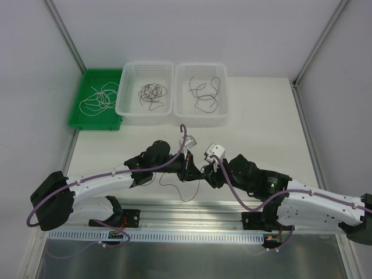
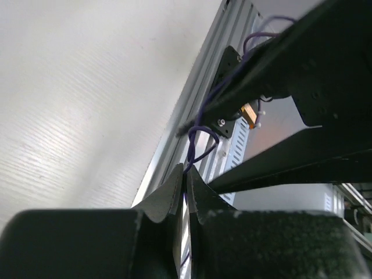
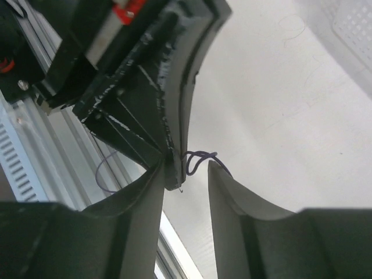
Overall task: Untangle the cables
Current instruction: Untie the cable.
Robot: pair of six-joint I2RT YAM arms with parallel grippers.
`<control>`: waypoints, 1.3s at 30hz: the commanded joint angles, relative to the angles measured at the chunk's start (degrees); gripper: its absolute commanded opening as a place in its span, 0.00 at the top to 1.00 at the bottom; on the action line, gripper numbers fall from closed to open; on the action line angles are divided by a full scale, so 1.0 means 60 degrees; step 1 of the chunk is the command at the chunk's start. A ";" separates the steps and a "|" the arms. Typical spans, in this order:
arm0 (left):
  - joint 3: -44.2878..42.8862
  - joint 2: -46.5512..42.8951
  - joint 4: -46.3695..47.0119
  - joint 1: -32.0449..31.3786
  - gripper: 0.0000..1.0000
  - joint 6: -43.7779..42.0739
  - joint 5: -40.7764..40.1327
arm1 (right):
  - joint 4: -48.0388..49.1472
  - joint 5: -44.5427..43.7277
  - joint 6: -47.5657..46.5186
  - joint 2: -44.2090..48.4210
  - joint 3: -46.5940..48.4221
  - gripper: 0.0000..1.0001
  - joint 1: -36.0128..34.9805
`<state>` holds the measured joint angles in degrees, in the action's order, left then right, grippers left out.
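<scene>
Well forward of the right white basket, toward the near edge of the table (image 1: 261, 116), the two grippers meet tip to tip over a single thin dark cable (image 1: 179, 190). From above it shows only as a faint loop trailing on the table below them. That view cannot settle how either gripper stands; the wrist cameras do. The left wrist view shows the left gripper (image 2: 186, 171) with its fingers pressed together on the strand, which rises out of the tips in a small purplish loop (image 2: 192, 148) against the aluminium rail (image 2: 192, 116). The right wrist view shows the right gripper (image 3: 186, 168) with its fingers apart. A little curl of the same cable (image 3: 200, 157) lies in the gap beside the left gripper's black tip, and neither finger clamps it. Only the top view shows the rest. A loose knot of dark cables (image 1: 152, 93) lies inside the left white basket. Another dark cable (image 1: 204, 93) sprawls in the right white basket (image 1: 200, 116), which touches the left basket's right side. A whitish cable (image 1: 99, 100) coils in the green tray (image 1: 93, 123), just left of the left basket.
</scene>
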<state>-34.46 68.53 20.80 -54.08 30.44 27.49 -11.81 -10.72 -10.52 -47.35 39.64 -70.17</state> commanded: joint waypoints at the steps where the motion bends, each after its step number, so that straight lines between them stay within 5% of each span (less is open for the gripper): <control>1: 0.0278 -0.0815 0.0650 -0.0112 1.00 -0.0853 -0.0786 | -0.0064 0.0059 0.0464 0.0508 0.0497 0.53 0.0094; 8: 0.0499 -0.0934 0.0417 -0.0112 1.00 -0.1044 -0.1738 | -0.1339 -0.0556 0.1181 0.1153 0.1508 0.48 0.0094; 14: 0.0718 -0.1036 0.0313 -0.0112 1.00 -0.1308 -0.2398 | -0.2189 -0.1084 0.1986 0.1038 0.2181 0.66 0.0138; 19: 0.0645 -0.1066 0.0182 -0.0126 1.00 -0.1381 -0.2471 | -0.2222 -0.1319 0.2866 0.0115 0.2446 0.68 0.0226; 39: 0.0748 -0.1066 0.0006 -0.0229 1.00 -0.2655 -0.3453 | -0.2031 0.0409 0.5752 -0.2024 0.2989 0.72 0.1924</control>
<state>-30.24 63.40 20.08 -54.81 18.35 8.82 -24.84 -12.21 20.16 -58.35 55.61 -59.46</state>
